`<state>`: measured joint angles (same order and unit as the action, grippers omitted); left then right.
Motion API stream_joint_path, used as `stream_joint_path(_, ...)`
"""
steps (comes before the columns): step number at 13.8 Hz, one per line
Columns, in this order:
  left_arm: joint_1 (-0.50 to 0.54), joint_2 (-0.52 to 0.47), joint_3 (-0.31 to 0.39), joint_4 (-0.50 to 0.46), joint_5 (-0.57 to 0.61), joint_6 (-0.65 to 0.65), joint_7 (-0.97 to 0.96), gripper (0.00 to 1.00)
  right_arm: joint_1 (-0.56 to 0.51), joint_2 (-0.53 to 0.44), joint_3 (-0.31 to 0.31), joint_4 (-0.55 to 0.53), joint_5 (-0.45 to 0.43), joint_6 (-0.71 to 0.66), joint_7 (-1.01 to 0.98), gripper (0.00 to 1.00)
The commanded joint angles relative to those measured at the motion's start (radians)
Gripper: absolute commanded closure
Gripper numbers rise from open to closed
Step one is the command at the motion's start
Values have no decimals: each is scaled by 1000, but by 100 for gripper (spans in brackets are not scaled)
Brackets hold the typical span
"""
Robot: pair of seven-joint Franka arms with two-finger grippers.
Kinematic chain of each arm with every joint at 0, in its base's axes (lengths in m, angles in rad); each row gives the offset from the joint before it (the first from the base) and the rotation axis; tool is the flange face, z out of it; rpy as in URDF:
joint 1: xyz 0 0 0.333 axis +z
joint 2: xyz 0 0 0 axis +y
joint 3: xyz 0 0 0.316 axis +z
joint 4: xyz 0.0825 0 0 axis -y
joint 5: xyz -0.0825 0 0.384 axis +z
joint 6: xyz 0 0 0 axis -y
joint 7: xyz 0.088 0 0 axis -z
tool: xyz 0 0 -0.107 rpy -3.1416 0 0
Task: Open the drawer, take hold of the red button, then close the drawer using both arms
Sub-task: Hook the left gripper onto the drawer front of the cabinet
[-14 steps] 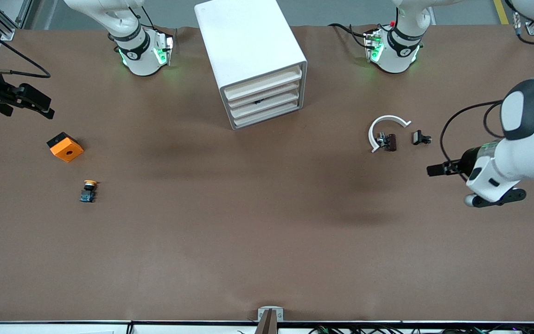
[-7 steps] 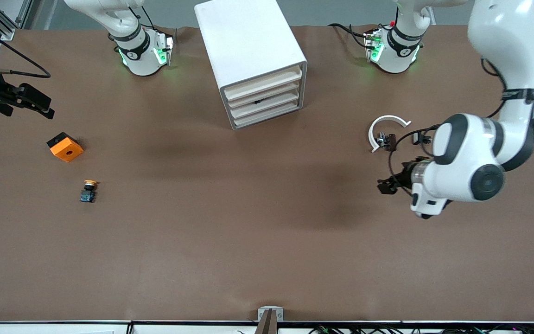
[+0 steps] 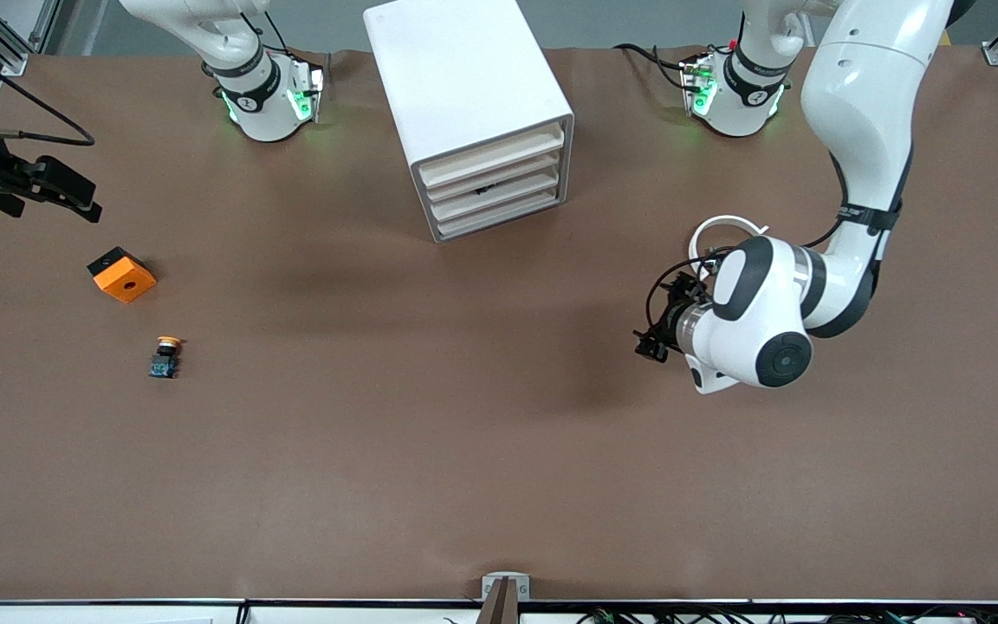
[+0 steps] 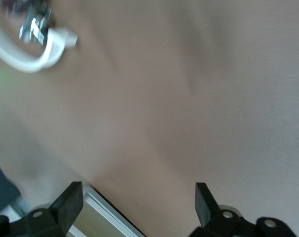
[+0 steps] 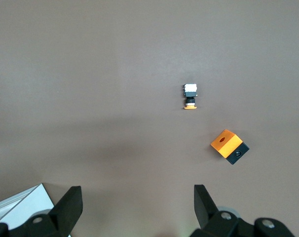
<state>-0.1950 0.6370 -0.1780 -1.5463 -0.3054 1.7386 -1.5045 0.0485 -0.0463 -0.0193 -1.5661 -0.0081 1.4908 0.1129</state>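
Note:
The white cabinet point(image 3: 464, 104) stands between the two arm bases, with its stacked drawers point(image 3: 495, 186) all shut. The button is in plain view. My left gripper point(image 3: 648, 345) point(image 4: 137, 190) hangs open and empty over bare table beside a white ring point(image 3: 724, 224). At the right arm's end of the table my right gripper point(image 3: 87, 201) point(image 5: 137, 192) waits over the mat, open with nothing between its fingers.
An orange block with a hole point(image 3: 121, 274) point(image 5: 229, 146) and an orange-capped push-button point(image 3: 166, 355) point(image 5: 190, 96) lie near the right arm's end. The white ring point(image 4: 21, 61) is partly covered by the left arm, with a small part beside it.
The left arm has swung in from its end of the table toward the middle and now covers the small parts by the white ring. The right arm has not moved.

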Motion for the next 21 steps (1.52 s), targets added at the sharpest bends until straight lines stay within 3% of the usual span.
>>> stream_joint_path(1, -38, 49, 6, 20, -43, -2, -213, 0, -9, 5, 1, 18, 11, -12, 4, 0)
stream_joint_path(3, -105, 58, 8, 20, -73, -1, -284, 0, -7, 5, 1, 18, 11, -14, 4, 0)
stream_joint_path(9, -145, 81, 6, 14, -309, -56, -503, 0, -10, 5, 1, 18, 11, -14, 4, 0)
stream_joint_path(14, -213, 119, 5, 14, -352, -201, -695, 0, -7, 5, 1, 18, 11, -14, 4, 0)
stream_joint_path(16, -227, 130, 5, 9, -417, -246, -723, 6, -4, 5, 1, 18, 11, -14, 4, 0)
stream_joint_path(21, -280, 152, 5, 0, -452, -345, -786, 25, 1, 5, 1, 18, 11, -14, 4, 0)
